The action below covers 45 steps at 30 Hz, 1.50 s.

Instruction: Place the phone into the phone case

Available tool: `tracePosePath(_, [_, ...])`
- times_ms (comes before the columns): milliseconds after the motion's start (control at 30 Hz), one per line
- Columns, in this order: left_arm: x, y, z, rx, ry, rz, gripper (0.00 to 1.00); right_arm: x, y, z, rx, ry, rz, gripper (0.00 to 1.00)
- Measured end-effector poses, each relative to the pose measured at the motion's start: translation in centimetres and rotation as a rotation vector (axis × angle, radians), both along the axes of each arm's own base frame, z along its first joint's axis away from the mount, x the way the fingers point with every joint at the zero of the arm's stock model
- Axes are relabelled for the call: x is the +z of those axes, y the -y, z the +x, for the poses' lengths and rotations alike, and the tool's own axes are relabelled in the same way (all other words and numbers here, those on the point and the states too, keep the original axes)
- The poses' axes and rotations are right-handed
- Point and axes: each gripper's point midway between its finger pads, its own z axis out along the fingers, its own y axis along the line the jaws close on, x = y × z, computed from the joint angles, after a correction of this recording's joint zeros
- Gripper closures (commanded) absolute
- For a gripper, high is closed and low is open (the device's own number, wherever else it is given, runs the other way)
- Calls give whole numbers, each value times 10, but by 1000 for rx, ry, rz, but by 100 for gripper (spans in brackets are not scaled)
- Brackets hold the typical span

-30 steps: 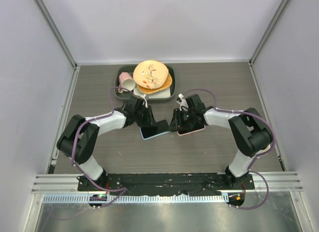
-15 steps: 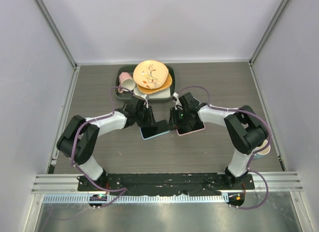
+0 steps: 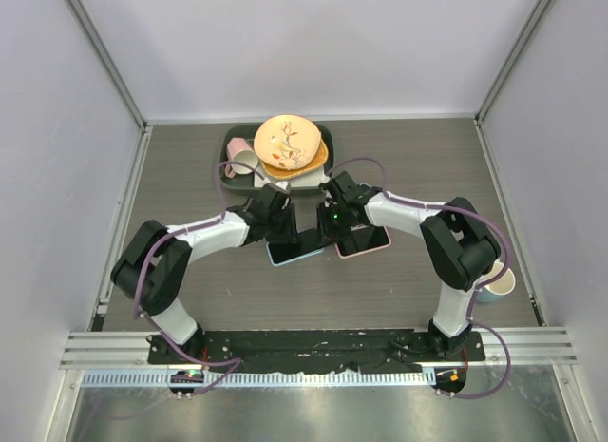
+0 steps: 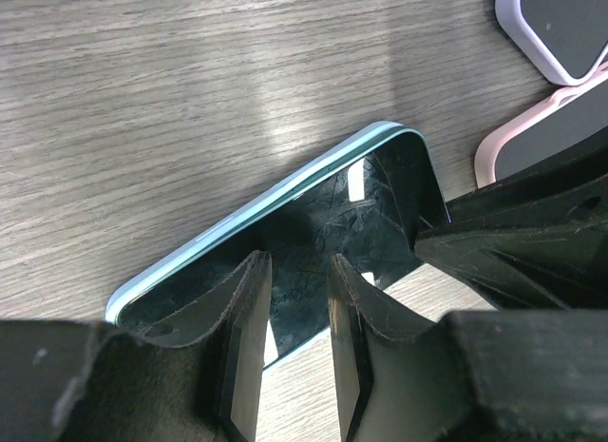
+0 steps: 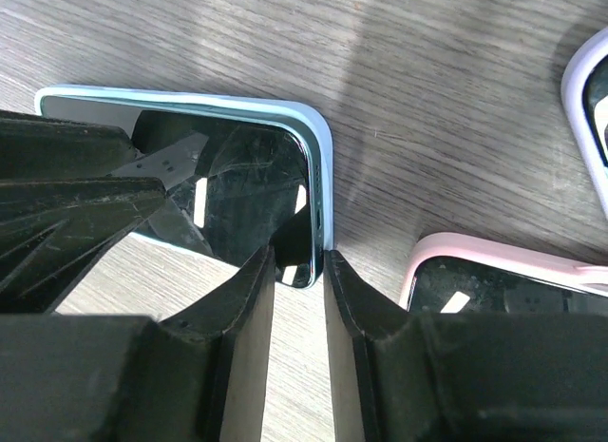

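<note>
The phone [image 5: 242, 190] lies screen-up on the desk [image 3: 418, 166], the light-blue phone case [image 5: 320, 162] rimming it, hemmed by a pink-cased phone [image 5: 494, 257] just beside its right end, a lilac-cased device [image 4: 560, 33] nearby, and a tray [image 3: 228, 173] of plates [image 3: 288, 143] close behind. The left hand [image 4: 296, 263] stands over the screen and the right hand [image 5: 297, 257] over the phone's right corner, each with jaws narrowly apart; whether either pinches anything I cannot tell. Since a second ago the right hand has shifted left off the pink-cased phone, its elbow uncovering a white cup [image 3: 496, 284] at the desk's right edge.
</note>
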Motion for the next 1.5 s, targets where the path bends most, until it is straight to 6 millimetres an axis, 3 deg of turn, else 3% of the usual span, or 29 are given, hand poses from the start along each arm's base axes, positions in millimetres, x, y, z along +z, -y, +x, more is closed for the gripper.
tracePosePath(500, [-1,13,-2,-16,37,118,65,-8,-1,1,0,39,-161,64])
tracePosePath(633, [-2,13,-3,-6,52,143,76,-8,-1,3,-4,57,-188,64])
tracePosePath(800, [-4,13,-2,-1,49,148,79,-10,-2,2,1,52,-187,64])
tracePosePath(1033, [-7,25,0,10,46,139,100,-12,-5,2,6,46,-185,59])
tracePosePath(1467, [-14,28,-1,23,27,143,100,-14,-6,1,11,41,-198,58])
tracePosePath(1500, [-14,28,-1,24,29,141,96,-14,-7,1,12,42,-199,58])
